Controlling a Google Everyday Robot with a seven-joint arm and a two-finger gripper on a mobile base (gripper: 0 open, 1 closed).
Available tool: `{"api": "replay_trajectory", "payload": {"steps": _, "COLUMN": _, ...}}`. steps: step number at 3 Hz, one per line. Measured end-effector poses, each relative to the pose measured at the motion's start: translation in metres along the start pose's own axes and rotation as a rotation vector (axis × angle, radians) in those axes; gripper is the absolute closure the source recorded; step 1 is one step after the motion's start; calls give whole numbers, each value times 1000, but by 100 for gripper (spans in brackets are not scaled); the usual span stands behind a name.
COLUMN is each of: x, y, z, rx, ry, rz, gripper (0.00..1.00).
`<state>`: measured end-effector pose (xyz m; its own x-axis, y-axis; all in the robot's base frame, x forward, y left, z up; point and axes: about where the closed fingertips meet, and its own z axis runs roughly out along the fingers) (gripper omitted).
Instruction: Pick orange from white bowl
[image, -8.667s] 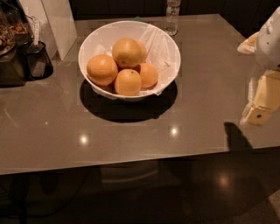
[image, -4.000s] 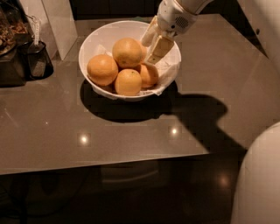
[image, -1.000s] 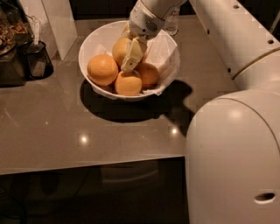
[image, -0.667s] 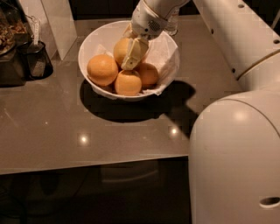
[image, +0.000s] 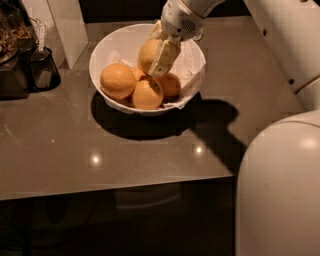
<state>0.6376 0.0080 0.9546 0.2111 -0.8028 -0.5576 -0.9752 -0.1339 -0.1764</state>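
Note:
The white bowl with a crinkled paper liner stands at the back middle of the grey table. My gripper is over the bowl's middle, shut on the pale yellow-orange orange, which still rests on the other fruit. A deeper-orange orange lies at the bowl's left, another at the front, and a smaller one at the right. A further one is mostly hidden behind them.
A dark appliance and a small dark container stand at the table's back left beside a white box. My white arm and base fill the right side. The table's front edge runs across.
The gripper came in from the right, lowered into the bowl and closed on the pale orange. The orange has not yet risen off the pile.

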Motion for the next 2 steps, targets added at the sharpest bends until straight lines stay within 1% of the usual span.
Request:
{"api": "replay_trajectory", "payload": {"steps": 1, "x": -3, "y": 11, "z": -31, "rx": 67, "ry": -7, "rz": -22, "gripper": 100}}
{"api": "replay_trajectory", "payload": {"steps": 2, "x": -1, "y": 34, "z": -69, "rx": 166, "ry": -29, "rz": -12, "gripper": 100}}
